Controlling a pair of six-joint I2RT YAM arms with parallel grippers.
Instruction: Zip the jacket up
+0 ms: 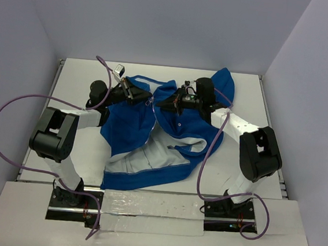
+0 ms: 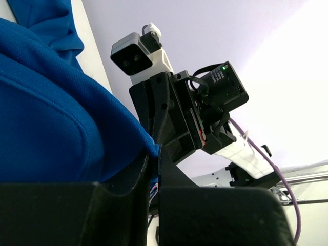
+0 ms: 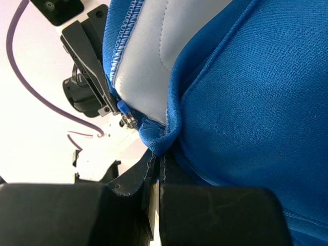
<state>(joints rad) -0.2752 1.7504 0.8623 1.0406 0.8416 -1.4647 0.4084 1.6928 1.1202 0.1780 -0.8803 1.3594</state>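
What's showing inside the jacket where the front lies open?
Pale grey-white lining shows inside the jacket, spread toward the near hem. Farther back, blue fabric folds over the opening, so the inside there is hidden.

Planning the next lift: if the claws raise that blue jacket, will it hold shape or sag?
Probably floppy: the jacket lies in rumpled folds, bunched where the left claw and right claw pinch it. Likely light, since small pinches hold it. The rest would probably drag.
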